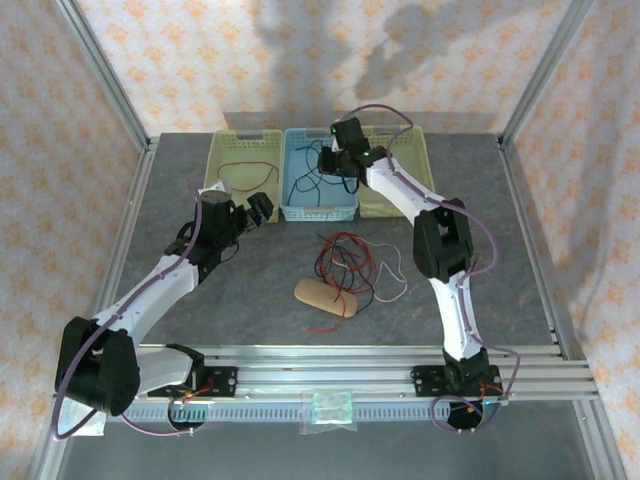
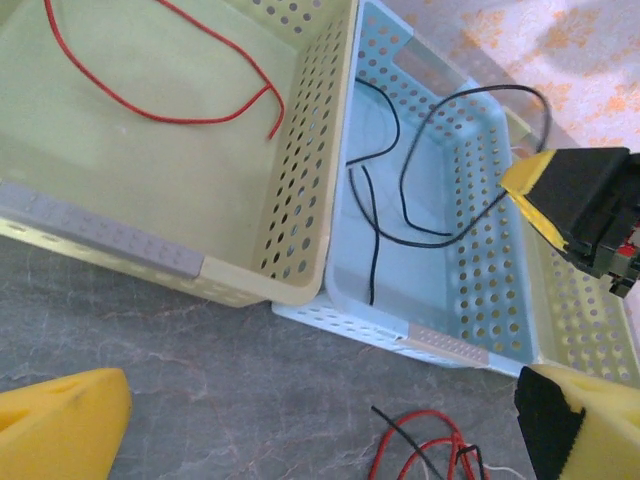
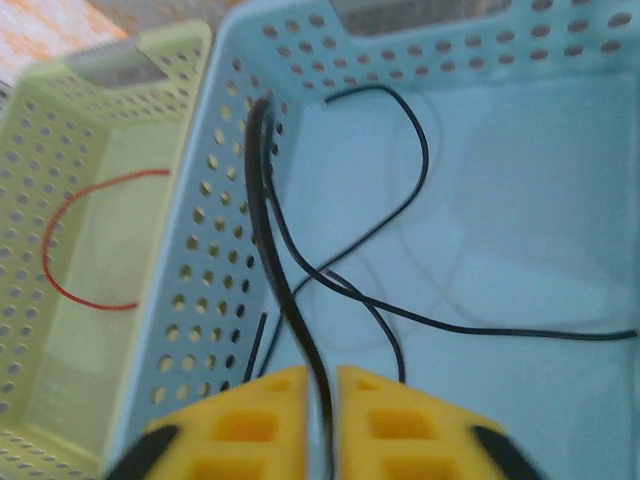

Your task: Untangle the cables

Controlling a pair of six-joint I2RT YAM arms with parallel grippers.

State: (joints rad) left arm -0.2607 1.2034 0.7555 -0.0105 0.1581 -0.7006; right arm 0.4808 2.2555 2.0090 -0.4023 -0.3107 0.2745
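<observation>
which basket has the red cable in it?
The left yellow-green basket: a lone red cable lies inside. The blue basket beside it holds black cables.

I see one red cable (image 2: 160, 100) curled in the yellow-green basket (image 2: 300, 180), black cables (image 2: 400, 190) in the blue basket (image 2: 500, 290), remaining cables (image 1: 345, 262) tangled on the table.

No text, label, brand, number or sign can be read in any of the views. The grey strips (image 2: 110, 236) on the basket rims at the left and lower right of the left wrist view are blank, and the wallpaper (image 1: 200, 50) along the top of the overhead view carries only an orange floral pattern.
</observation>
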